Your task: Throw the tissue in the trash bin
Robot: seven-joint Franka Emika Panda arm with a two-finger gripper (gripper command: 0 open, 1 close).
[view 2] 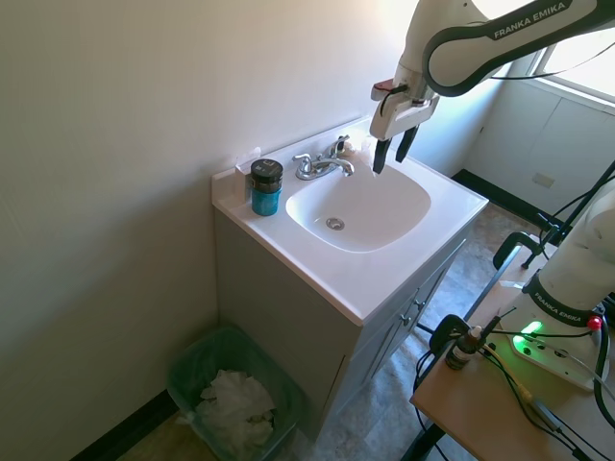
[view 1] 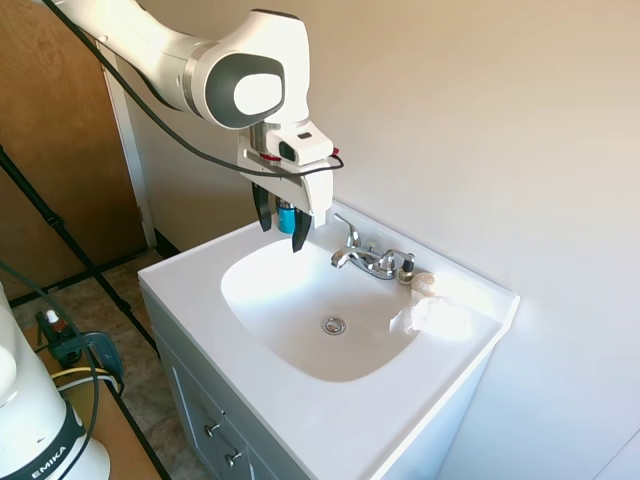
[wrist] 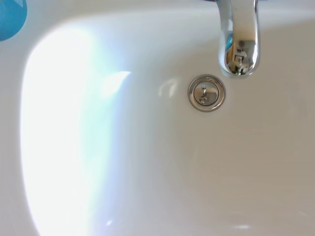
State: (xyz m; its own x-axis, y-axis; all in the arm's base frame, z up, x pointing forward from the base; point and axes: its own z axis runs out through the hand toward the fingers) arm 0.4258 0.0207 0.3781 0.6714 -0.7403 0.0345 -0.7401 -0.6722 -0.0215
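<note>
Above the sink basin (view 1: 300, 300), near the faucet (view 1: 365, 258): pincer (view 1: 280, 222), fingers spread, holding nothing. Tissue (view 1: 435, 317): crumpled on the sink counter corner beyond the faucet, well apart from the pincer, no clear long axis. Trash bin (view 2: 231, 399): on the floor beside the cabinet.

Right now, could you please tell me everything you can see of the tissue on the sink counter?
The tissue is a crumpled wad of thin white paper with ragged folds. It lies on the white counter at the basin's rim, beside the faucet, washed out by sunlight. Nothing grips it; the open gripper hangs apart over the basin.
</note>
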